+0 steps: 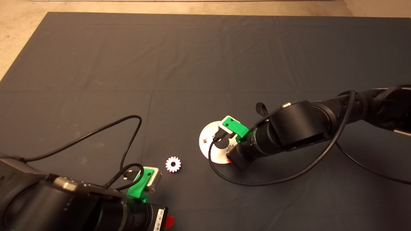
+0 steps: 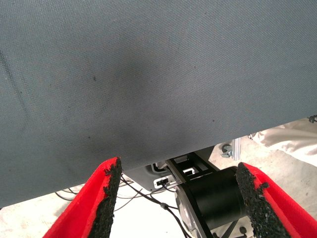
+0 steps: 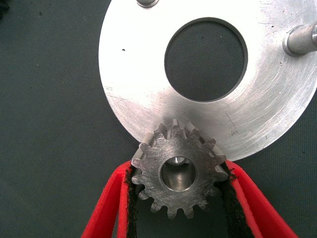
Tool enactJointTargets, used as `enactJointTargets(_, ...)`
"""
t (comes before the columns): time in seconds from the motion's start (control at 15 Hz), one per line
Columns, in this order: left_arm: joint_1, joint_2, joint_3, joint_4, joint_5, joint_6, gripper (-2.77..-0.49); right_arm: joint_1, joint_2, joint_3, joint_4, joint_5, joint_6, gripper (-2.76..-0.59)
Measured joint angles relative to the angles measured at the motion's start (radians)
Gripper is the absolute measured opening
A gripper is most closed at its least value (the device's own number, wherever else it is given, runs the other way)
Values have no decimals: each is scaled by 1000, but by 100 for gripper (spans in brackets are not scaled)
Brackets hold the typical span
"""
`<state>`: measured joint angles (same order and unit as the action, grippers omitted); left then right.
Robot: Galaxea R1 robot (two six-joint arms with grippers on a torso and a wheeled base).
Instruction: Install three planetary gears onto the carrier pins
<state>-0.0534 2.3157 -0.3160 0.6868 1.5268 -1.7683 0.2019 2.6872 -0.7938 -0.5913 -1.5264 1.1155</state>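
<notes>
The right claw [image 3: 178, 198] grips a gear [image 3: 177, 168] between its two red fingers [image 3: 106, 208], the black pads pressed against the teeth on either side. The gear lies flat, held over the near edge of the disc [image 3: 138, 94]. Through its centre hole the top of a pin [image 3: 177, 161] shows, so hole and pin are lined up; whether the gear has dropped fully onto the disc cannot be told. Beyond the gear comes the disc's large centre hole [image 3: 205, 59], with dark mat [image 3: 44, 124] visible through it. Past that hole, at the far rim, two more pins stand bare: one [image 3: 299, 40] off to one side, the other [image 3: 147, 2] barely in view at the picture's edge.

From the head view, the right arm [image 1: 295, 128] reaches in over the disc [image 1: 208, 134], hiding part of it. A second gear [image 1: 173, 164] lies flat on the mat, apart from the disc, between it and the left claw [image 1: 168, 221]. The left claw waits at the mat's near edge, its fingers [image 2: 104, 198] about half open and holding nothing. No third gear is in sight.
</notes>
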Motion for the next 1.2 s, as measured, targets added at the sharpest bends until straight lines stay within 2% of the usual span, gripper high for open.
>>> enactJointTargets(0.67,-6,-4,0,0,0,0,-164,-6,0,0,-1,1,0,-243)
enactJointTargets(0.93,-6,-9,0,0,0,0,-164,-20,0,0,-1,-5,-8,-243)
enactJointTargets(1.2,-6,-9,0,0,0,1,-164,-21,0,-1,-1,-6,-12,-243)
